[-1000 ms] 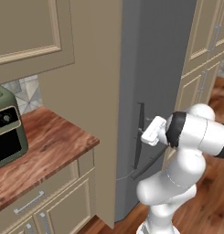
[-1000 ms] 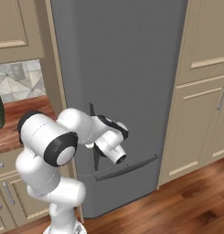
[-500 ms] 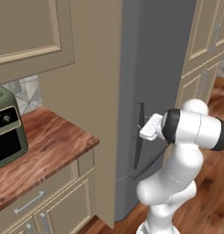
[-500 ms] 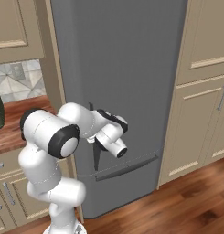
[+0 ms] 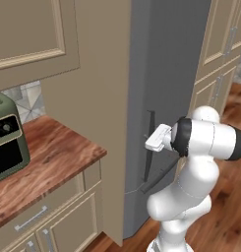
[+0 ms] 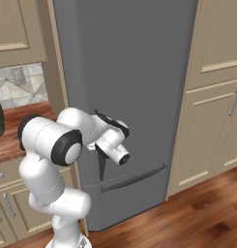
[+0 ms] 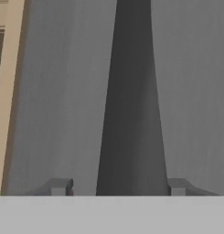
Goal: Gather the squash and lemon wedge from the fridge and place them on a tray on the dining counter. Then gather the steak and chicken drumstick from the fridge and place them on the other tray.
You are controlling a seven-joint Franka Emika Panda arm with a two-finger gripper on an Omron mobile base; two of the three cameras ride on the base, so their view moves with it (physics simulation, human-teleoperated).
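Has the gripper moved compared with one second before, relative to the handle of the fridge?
Yes. The gripper has come closer to the fridge, and its fingers now stand on either side of the dark handle.

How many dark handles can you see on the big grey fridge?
2. One upright handle stands on the door of the fridge, right where the gripper reaches it. One slanted handle lies lower, along the bottom drawer. The arm may hide part of them.

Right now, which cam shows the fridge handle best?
Hand view: the fridge handle runs dead centre between the end effector fingertips. Left base view shows it side-on, partly behind the hand. Right base view shows just its lower end.
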